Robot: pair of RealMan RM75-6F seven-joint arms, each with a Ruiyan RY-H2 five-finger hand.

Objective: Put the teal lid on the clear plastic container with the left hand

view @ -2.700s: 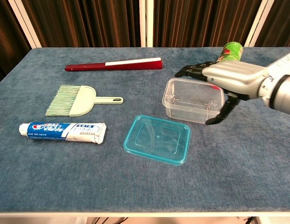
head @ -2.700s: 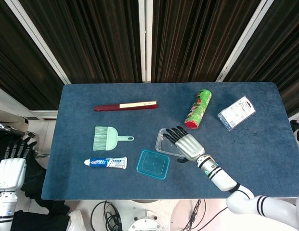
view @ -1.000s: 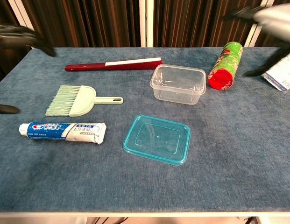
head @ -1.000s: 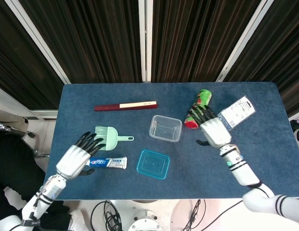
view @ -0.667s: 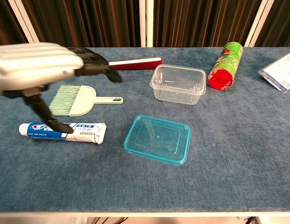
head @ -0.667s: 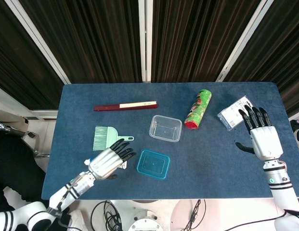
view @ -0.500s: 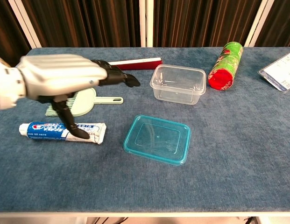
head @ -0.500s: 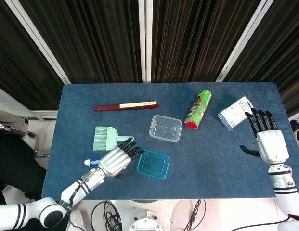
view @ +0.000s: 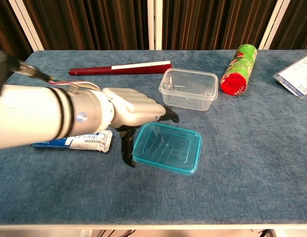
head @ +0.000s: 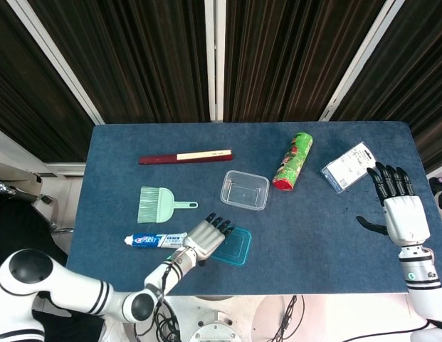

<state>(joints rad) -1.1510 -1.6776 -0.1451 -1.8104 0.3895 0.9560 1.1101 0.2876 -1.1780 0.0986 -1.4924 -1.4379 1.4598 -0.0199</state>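
Observation:
The teal lid (head: 235,247) (view: 169,147) lies flat on the blue table near the front edge. The clear plastic container (head: 244,189) (view: 189,89) stands empty just behind it, a short gap away. My left hand (head: 206,239) (view: 136,111) hovers over the lid's left end. Its fingers reach across the lid's far left corner and the thumb (view: 127,150) points down beside the near left corner. I see no firm grip on the lid. My right hand (head: 400,210) is far off at the table's right edge, fingers spread and holding nothing; the chest view does not show it.
A toothpaste tube (head: 155,240) (view: 84,140) lies just left of my left hand, with a green brush (head: 158,204) behind it. A red folded fan (head: 185,157) (view: 118,68) lies at the back. A green can (head: 293,161) (view: 240,69) and a clear packet (head: 349,167) (view: 296,75) sit right of the container.
My left hand has moved right from above the toothpaste to the lid's left end and dropped lower. The right hand has moved right and risen. The lid stays put; the container has shifted back and left.

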